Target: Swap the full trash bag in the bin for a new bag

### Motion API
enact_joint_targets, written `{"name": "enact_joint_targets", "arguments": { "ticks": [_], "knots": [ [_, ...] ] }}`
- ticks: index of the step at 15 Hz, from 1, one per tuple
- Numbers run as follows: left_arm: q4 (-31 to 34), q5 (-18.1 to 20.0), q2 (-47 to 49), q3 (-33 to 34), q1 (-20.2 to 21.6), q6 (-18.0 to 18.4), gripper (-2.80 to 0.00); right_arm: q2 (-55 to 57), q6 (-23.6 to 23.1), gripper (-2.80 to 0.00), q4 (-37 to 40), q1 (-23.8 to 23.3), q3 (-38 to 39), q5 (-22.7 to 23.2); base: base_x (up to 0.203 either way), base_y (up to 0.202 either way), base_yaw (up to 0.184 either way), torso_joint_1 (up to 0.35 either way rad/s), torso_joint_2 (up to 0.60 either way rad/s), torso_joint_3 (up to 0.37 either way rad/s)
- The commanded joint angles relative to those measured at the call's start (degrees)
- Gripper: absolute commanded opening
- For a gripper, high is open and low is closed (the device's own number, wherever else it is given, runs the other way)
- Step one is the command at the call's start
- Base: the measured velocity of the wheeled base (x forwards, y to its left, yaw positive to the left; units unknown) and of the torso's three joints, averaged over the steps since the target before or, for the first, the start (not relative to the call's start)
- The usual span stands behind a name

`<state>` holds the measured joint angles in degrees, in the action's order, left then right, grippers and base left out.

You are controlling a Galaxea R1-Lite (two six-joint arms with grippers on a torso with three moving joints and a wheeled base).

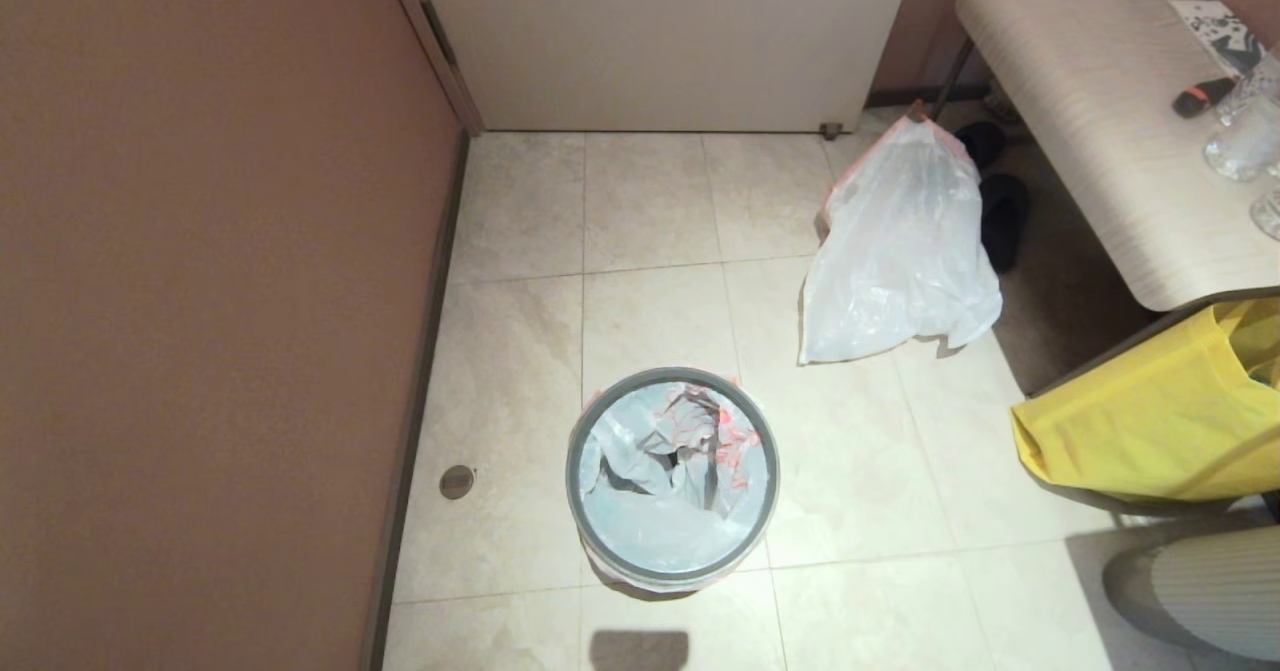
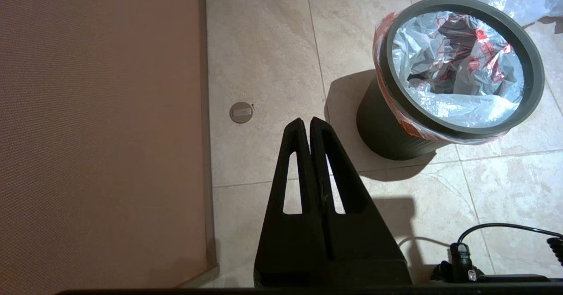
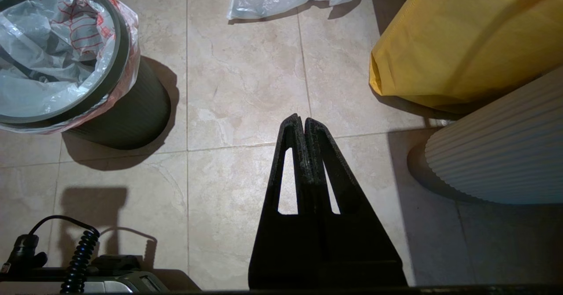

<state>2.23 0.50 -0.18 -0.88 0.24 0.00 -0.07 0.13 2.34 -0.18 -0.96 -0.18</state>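
we found the new bag [image 1: 672, 471] lining the bin [image 1: 572, 471], hem folded under its grey ring to hold it. the full trash bag [image 1: 900, 251] stood well apart. left gripper [image 2: 305, 120] and right gripper [image 3: 298, 118] hung closed, empty, parked.

The head camera looks steeply down from above at tiled floor, the bin [image 1: 672, 479] at lower centre and the full trash bag [image 1: 900, 246] at upper right. Each wrist camera looks past its own closed fingers, from nearer the floor. Both catch the bin: upper right in the left view [image 2: 457, 73], upper left in the right view [image 3: 66, 62].
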Motion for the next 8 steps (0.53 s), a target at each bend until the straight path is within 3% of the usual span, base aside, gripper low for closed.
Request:
{"name": "enact_joint_targets", "arguments": {
  "ticks": [1,8],
  "knots": [
    [0.05,0.02,0.18,0.0,0.02,0.0,-2.8,0.16,-0.03,-2.8,0.03,0.01,0.0,0.01,0.0,0.0,0.0,0.0,0.0,0.0],
    [-0.03,0.02,0.18,0.0,0.02,0.0,-2.8,0.16,-0.05,-2.8,0.03,0.01,0.0,0.01,0.0,0.0,0.0,0.0,0.0,0.0]
  ]
}}
